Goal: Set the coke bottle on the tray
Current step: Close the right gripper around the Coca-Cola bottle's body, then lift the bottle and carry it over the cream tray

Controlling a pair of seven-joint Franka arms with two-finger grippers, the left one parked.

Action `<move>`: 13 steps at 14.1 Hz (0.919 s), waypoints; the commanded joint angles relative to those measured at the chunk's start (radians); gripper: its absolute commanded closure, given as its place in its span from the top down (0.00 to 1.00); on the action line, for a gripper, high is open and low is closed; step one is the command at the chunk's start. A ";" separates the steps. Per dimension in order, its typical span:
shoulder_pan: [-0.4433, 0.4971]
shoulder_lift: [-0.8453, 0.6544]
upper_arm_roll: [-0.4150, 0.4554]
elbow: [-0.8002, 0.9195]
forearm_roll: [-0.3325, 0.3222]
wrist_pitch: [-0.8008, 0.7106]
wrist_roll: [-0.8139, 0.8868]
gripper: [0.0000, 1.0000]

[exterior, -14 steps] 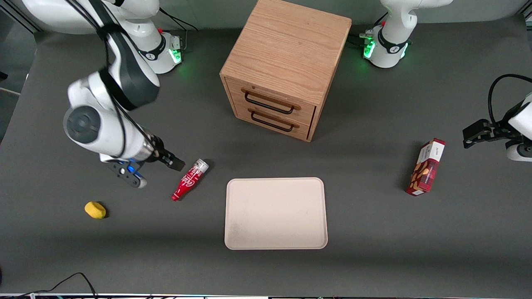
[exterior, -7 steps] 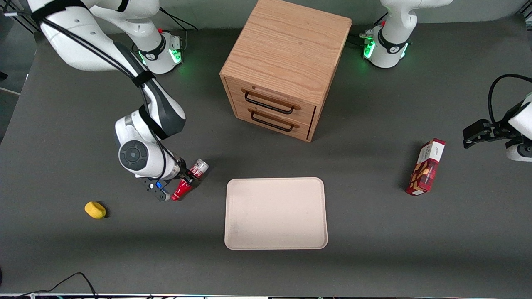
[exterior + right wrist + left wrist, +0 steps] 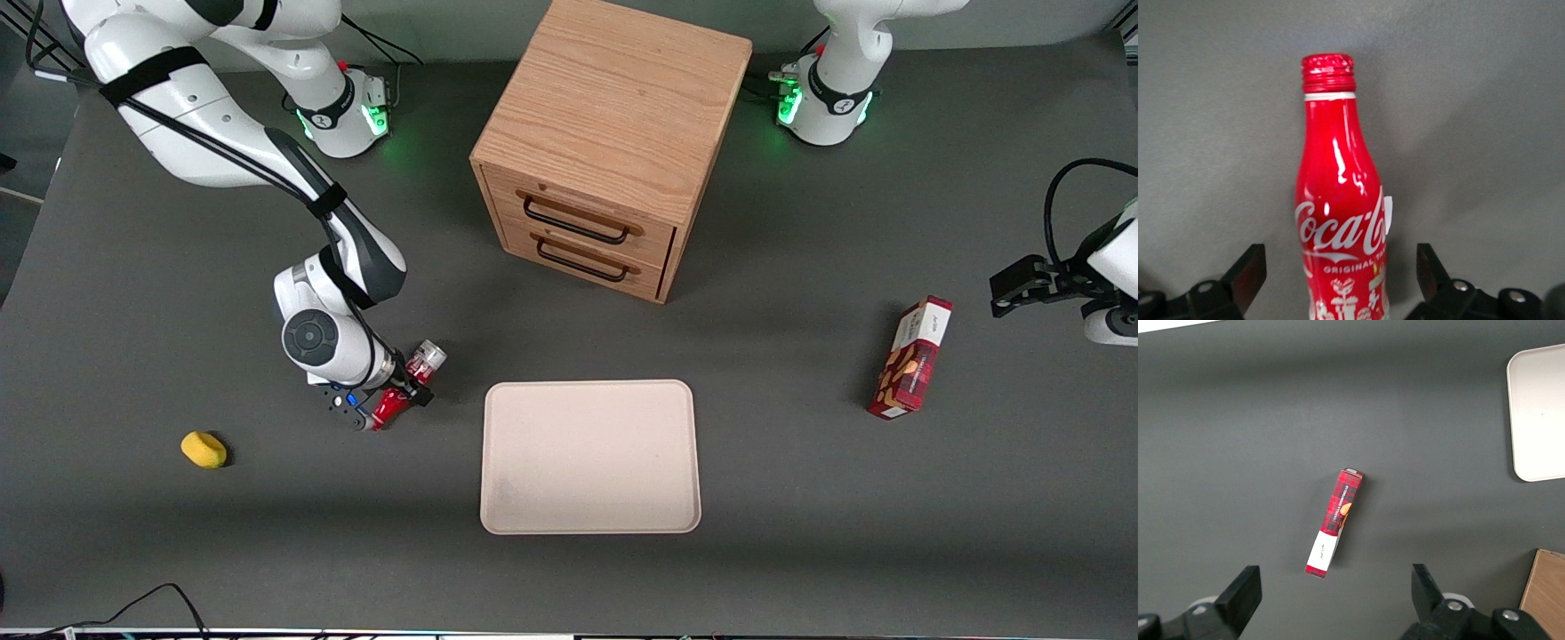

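Observation:
The coke bottle (image 3: 428, 357) is red with white script and lies on its side on the dark table, beside the tray's end toward the working arm. Its silver-white base points toward the drawer cabinet. My right gripper (image 3: 404, 385) is low over the bottle's middle. It is open, with one finger on each side of the body. In the right wrist view the bottle (image 3: 1337, 200) lies between the two dark fingers (image 3: 1248, 273), with a gap at each side and its red cap pointing away from the gripper (image 3: 1340, 261). The cream-beige tray (image 3: 589, 458) is bare; it also shows in the left wrist view (image 3: 1541, 413).
A wooden two-drawer cabinet (image 3: 605, 142) stands farther from the front camera than the tray. A yellow lump (image 3: 204, 449) lies toward the working arm's end. A red snack box (image 3: 911, 358) stands toward the parked arm's end, also in the left wrist view (image 3: 1335, 521).
My right arm has swung from beside the bottle to over it and come down. The open fingers now straddle the bottle. The bottle has not moved.

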 commanded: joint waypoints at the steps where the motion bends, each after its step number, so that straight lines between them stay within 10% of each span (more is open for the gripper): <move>1: 0.019 0.010 -0.021 0.000 -0.027 0.021 0.035 0.89; 4: 0.020 0.019 -0.021 -0.002 -0.027 0.048 0.035 0.70; 8: 0.020 0.024 -0.021 0.001 -0.025 0.059 0.029 0.03; 13: 0.020 -0.007 -0.010 0.093 -0.024 -0.040 -0.027 0.00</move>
